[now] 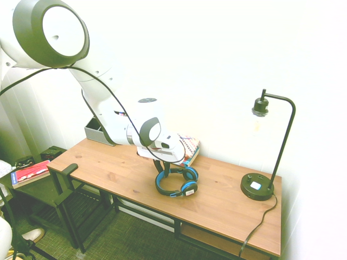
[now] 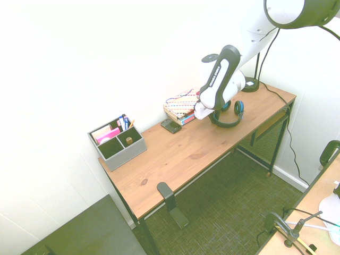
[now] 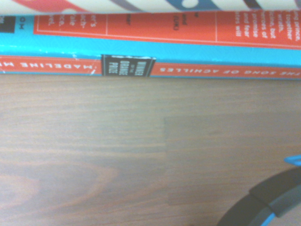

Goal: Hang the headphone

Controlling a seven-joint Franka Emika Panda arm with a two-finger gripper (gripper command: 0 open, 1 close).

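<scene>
First exterior view: blue-and-black headphone [image 1: 177, 183] lies flat on the desk [image 1: 227, 211].

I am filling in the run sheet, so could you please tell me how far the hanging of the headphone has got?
Done: the arm has reached the headphone, with the pincer down at its headband beside the stack of books.

In hand: the grasp. Whether the pincer has actually closed on the band cannot be made out.

Left: the headphone lies flat on the desk, so lifting, carrying and hanging all remain. The black hook on the desk's front edge looks a likely spot.
</scene>
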